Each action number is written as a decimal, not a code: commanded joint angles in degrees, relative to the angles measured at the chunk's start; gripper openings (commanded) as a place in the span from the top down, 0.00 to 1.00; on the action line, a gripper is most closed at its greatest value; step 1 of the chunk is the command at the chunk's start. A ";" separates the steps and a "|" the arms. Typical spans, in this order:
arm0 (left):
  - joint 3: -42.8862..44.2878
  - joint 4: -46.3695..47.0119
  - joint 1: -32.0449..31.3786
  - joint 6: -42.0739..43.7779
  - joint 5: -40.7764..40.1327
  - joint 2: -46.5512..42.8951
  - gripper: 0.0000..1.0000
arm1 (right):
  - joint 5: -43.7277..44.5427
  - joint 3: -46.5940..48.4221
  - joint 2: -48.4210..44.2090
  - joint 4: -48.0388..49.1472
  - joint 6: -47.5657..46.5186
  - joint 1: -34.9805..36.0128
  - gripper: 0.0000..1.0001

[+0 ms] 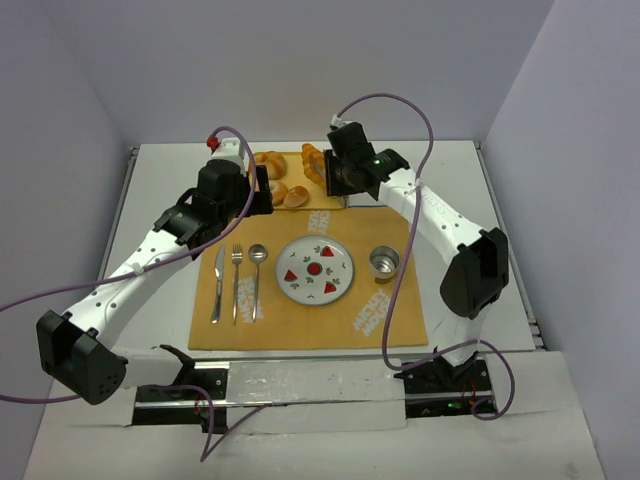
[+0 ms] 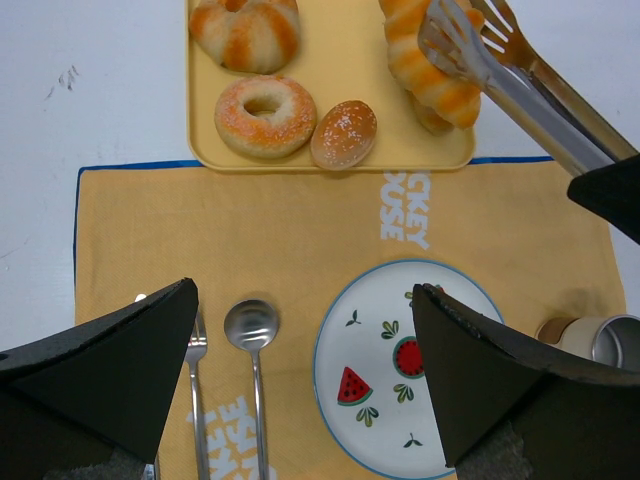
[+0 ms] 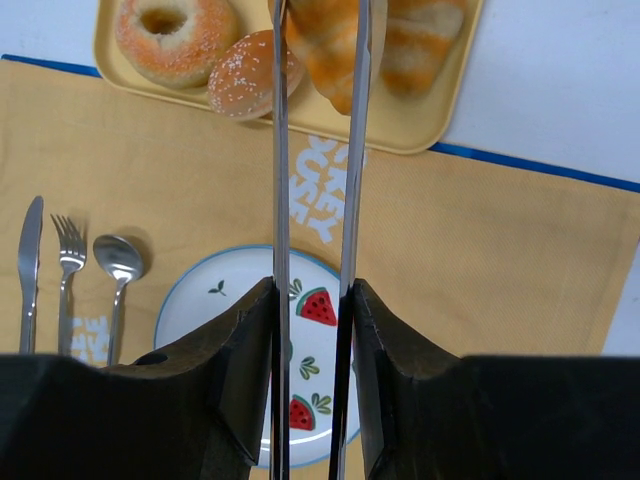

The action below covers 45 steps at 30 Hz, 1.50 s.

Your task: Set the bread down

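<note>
Bread [image 3: 322, 48] lies between the tips of the tongs [image 3: 281, 180], beyond right fingers [image 3: 230, 380] clamped on them.

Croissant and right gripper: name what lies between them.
The tongs, clamped in the right gripper, reach to the croissant; right wrist view shows it.

A robotics lab cell is shown: a white table [image 1: 465, 170] is boxed in by bare pale walls [image 1: 300, 60], left arm [image 1: 130, 272] and right arm [image 1: 440, 215] are bolted at its near edge, purple cables [image 1: 385, 96] are trailed, and cutlery [image 1: 237, 280] is staged on an orange placemat [image 1: 300, 325].
</note>
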 commanded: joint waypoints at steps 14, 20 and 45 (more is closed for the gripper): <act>1.04 1.16 -0.47 0.02 -0.76 -0.96 0.01 | -11.74 -23.15 -26.93 0.74 1.95 3.92 0.84; 1.12 1.07 -0.56 0.02 -0.76 -0.87 0.01 | -15.17 -31.24 -30.90 -0.93 1.95 7.26 0.84; 1.04 0.98 -0.73 0.11 -0.94 -0.78 0.01 | -12.98 -40.30 -33.89 -4.18 3.97 11.57 0.72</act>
